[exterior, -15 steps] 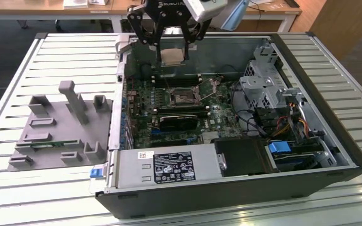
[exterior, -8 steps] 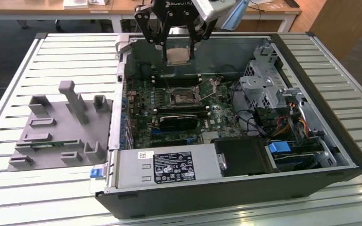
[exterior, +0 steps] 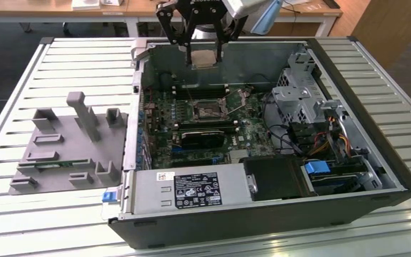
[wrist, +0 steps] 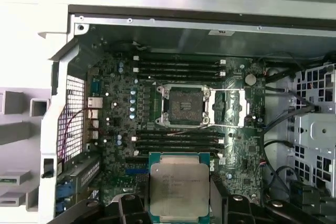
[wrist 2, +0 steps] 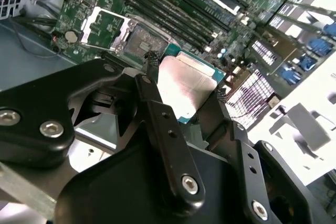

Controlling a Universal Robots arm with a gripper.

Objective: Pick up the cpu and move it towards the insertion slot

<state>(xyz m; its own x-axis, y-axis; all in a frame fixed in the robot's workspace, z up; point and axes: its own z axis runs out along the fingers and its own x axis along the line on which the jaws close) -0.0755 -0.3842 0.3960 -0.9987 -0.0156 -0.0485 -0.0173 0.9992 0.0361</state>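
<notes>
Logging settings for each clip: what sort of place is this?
Likely a lab or workshop bench: an opened computer case lies on a slatted metal table, a grey plastic tray beside it, wooden desks behind. The gripper holds the cpu.

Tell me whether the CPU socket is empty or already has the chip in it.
Empty. The insertion slot shows its bare dark bed with the bracket swung open, while the cpu sits between the fingers of the gripper.
</notes>
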